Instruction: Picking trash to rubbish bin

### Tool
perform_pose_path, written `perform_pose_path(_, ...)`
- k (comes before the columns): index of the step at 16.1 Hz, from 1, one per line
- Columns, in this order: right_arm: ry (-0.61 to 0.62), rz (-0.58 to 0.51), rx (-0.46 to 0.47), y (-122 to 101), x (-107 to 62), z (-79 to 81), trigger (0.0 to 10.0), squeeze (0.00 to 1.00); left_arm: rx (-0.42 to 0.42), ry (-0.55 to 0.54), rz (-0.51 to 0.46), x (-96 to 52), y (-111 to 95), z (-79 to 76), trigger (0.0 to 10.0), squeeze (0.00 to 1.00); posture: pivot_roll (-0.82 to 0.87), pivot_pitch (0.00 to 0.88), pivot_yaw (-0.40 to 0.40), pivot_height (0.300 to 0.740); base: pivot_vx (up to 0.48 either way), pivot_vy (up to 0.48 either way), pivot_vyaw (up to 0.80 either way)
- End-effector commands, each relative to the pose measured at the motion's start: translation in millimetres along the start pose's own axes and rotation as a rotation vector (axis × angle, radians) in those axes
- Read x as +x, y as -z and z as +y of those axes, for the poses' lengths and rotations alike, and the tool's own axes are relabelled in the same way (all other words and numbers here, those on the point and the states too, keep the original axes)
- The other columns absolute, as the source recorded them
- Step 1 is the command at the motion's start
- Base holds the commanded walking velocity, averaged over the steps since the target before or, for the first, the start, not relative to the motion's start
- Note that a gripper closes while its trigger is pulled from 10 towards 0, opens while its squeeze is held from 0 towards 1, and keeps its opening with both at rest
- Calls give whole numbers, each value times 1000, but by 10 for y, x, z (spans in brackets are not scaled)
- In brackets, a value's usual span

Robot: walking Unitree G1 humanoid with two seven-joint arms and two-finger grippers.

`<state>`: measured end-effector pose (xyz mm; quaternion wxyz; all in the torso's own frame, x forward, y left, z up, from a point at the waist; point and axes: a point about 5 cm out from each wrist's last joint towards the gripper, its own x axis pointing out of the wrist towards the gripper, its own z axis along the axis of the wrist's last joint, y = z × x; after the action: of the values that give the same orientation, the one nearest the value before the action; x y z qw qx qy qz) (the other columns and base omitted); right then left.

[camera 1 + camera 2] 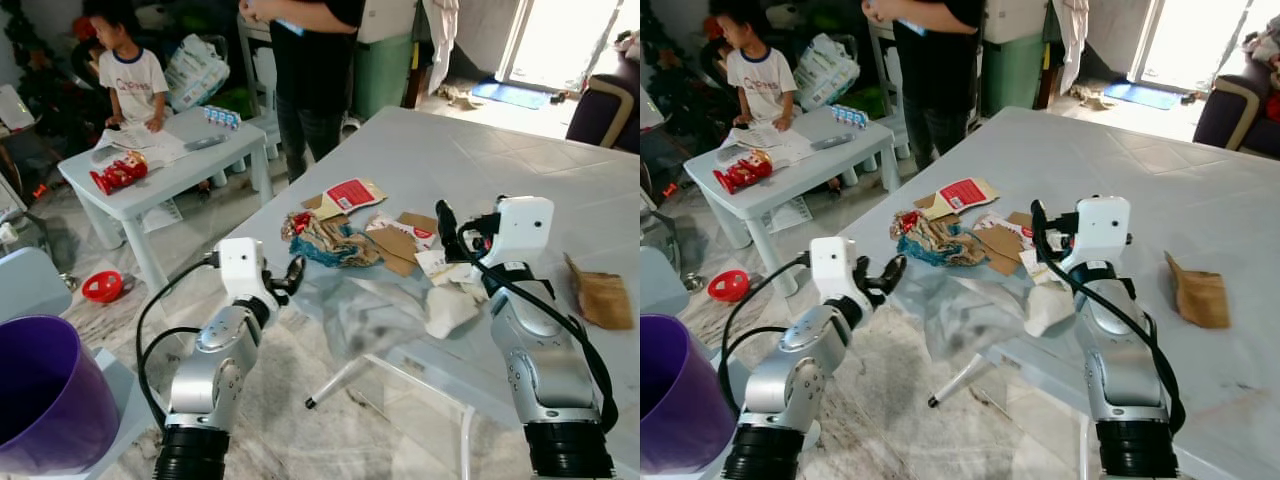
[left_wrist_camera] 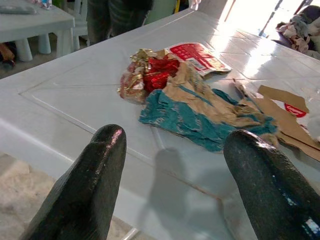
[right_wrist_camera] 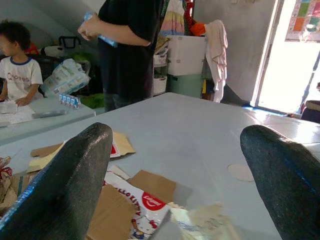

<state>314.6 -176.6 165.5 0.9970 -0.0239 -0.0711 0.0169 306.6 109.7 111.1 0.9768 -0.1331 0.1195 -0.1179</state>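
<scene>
Trash lies in a heap on the pale table (image 1: 520,160): a crumpled teal and brown wrapper (image 1: 335,247), a red foil wrapper (image 2: 157,72), a red-and-white packet (image 1: 352,193), cardboard pieces (image 1: 402,243) and a white paper wad (image 1: 448,310). My left gripper (image 1: 292,275) is open at the table's near left edge, pointing at the teal wrapper (image 2: 200,117) a short way off. My right gripper (image 1: 460,235) is open just above the cardboard (image 3: 145,192) and white scraps, holding nothing. The purple bin (image 1: 45,400) stands on a light blue chair at the lower left.
A brown paper bag (image 1: 603,295) lies on the table to the right. A child sits at a small low table (image 1: 150,165) at the back left, and a person in black (image 1: 315,60) stands behind the big table. A red bowl (image 1: 102,287) lies on the floor.
</scene>
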Motion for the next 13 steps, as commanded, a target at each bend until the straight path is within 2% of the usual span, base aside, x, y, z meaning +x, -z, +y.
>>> perform_pose_path(1,3,-11,-9,-50,10,-22,10000,0,8,-2,-41,2,-101,14,10000,0,-57,0,11,740,0,0,0)
perform_pose_path(4,3,-11,-11,-54,11,-26,10000,0,4,-2,-46,2,-108,15,10000,0,-57,0,12,740,0,0,0)
perform_pose_path(13,3,-8,-14,-55,19,-28,10000,0,7,-4,-39,3,-94,20,10000,0,-59,0,12,740,0,-313,0)
